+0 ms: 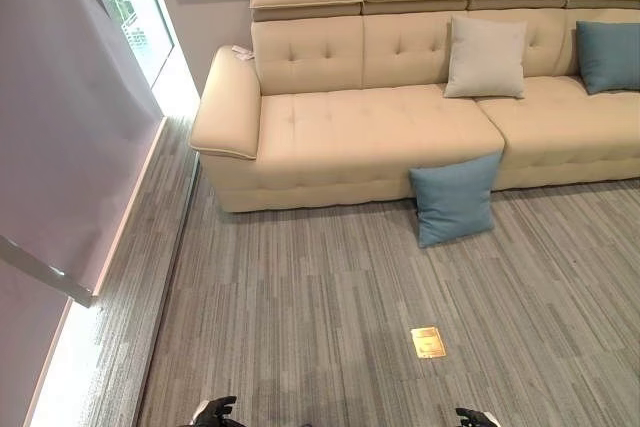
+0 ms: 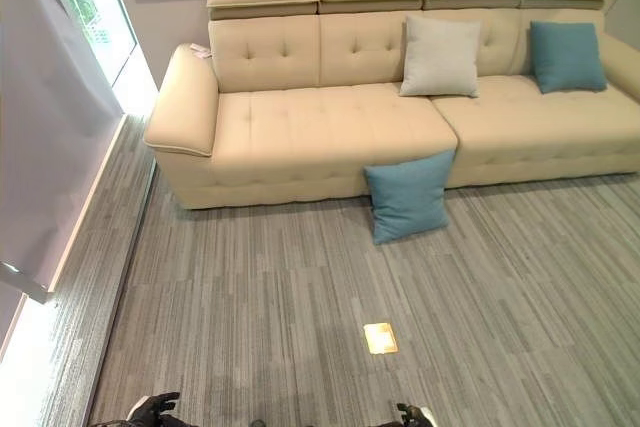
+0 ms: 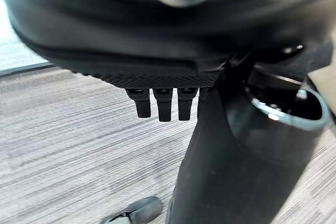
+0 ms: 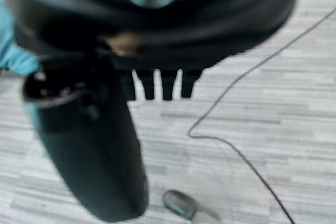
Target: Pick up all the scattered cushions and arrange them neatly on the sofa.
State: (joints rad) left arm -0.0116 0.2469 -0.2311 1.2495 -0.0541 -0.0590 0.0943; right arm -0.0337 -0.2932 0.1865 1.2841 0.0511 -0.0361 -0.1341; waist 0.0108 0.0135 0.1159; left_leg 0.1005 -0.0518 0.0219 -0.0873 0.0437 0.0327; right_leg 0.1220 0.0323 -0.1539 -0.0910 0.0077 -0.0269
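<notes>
Hands first: your left hand (image 1: 214, 411) and right hand (image 1: 474, 417) hang low over the carpet (image 1: 330, 307), fingers relaxed and holding nothing. Further out, one blue cushion (image 1: 455, 199) stands on the floor leaning against the sofa (image 1: 380, 127). Up on the seat, a grey cushion (image 1: 486, 57) and another blue one (image 1: 607, 56) rest against the backrest.

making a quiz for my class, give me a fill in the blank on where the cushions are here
1. The blue cushion leaning against the sofa front stands on the ____.
2. The cushion propped at the middle of the sofa back is coloured ____.
3. The other blue cushion lies on the ____.

Missing words: floor; grey; sofa
</notes>
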